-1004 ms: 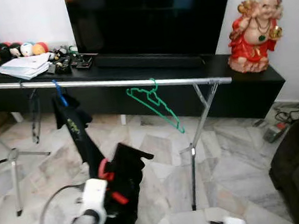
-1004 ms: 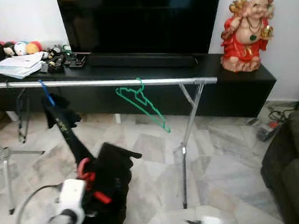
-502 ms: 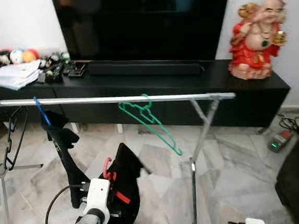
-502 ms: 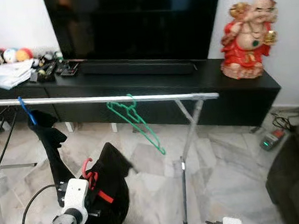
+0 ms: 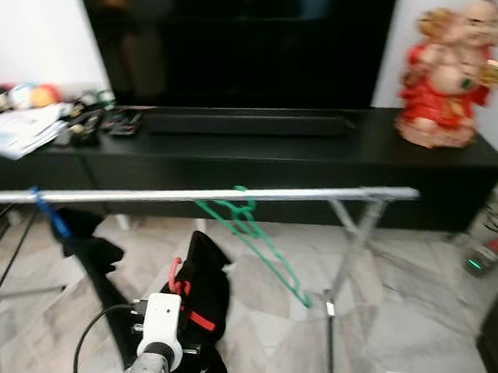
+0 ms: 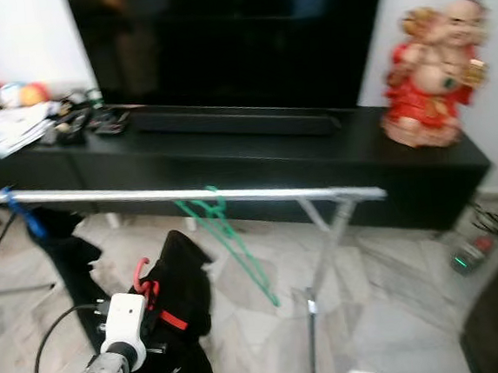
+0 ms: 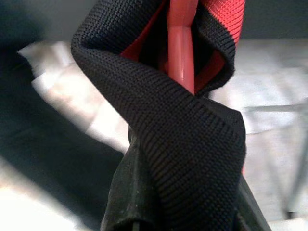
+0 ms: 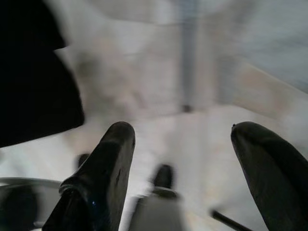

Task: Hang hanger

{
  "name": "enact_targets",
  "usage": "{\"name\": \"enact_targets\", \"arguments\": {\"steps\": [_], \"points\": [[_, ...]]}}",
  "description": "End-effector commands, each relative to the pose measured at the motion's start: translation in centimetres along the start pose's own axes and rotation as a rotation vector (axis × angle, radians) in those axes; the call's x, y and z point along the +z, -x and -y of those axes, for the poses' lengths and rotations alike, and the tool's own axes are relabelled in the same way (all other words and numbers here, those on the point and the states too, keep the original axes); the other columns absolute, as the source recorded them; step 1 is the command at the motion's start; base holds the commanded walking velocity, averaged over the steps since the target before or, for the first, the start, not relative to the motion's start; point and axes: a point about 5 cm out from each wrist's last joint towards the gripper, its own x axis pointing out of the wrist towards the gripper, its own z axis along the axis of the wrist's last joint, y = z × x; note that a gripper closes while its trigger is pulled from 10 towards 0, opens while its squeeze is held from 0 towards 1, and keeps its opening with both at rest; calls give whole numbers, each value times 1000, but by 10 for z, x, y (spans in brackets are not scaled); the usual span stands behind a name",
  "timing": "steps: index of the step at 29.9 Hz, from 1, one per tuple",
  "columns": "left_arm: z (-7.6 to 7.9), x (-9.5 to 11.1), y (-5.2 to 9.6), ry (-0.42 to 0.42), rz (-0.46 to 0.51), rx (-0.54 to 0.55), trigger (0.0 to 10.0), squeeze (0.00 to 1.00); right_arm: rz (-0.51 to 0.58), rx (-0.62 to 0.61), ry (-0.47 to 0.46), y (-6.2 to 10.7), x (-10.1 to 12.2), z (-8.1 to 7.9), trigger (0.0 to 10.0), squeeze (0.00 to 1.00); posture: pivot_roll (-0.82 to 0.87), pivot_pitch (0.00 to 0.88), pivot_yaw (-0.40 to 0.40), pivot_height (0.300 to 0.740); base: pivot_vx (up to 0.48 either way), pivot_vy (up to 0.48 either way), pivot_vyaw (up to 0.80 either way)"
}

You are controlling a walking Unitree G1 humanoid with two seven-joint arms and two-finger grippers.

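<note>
A long silver metal clothes rail is running across the room in front of a low black counter, and everything here is placed against that rail. At its left end a blue plastic hanger hook is sitting over the rail, with a dark garment drooping beneath it. Just in front of the rail and below it, the left gripper is holding up a red plastic hanger draped in a black knitted garment with red lining; the red hook is standing below the rail, not on it. In the left wrist view the red hanger stem is rising between folds of the black knit, gripped at the base. Near the rail's middle a thin green wire hanger is hanging tilted, its lower end pointing toward the rail's right support leg. Behind the rail, a large black television is standing on the counter, with papers and small clutter to the left and a red and gold laughing figurine beyond the rail's right end. The right gripper is hanging with its two black fingers spread wide and empty above the pale marble floor, below the rail.
</note>
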Motion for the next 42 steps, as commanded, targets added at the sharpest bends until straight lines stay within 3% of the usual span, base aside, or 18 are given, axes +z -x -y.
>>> {"name": "enact_targets", "arguments": {"steps": [1, 13, 29, 42], "points": [[-6, 4, 0, -8, 23, 33, 10000, 0, -28, -13, -15, 1, -8, -3, 10000, 0, 17, 31, 0, 740, 0, 0, 0], [3, 9, -3, -9, 42, -18, 10000, 0, -21, -20, 0, -1, -4, -12, 10000, 0, 15, 32, -1, 740, 0, 0, 0], [8, 9, -1, -8, 41, -51, 10000, 0, -35, -27, 17, 0, -9, -14, 10000, 0, 15, 41, -2, 740, 330, 0, 0], [8, 8, 1, -12, 48, -52, 10000, 0, -35, -22, 30, 0, -8, -12, 10000, 0, 16, 41, -2, 740, 0, 0, 0]]}}
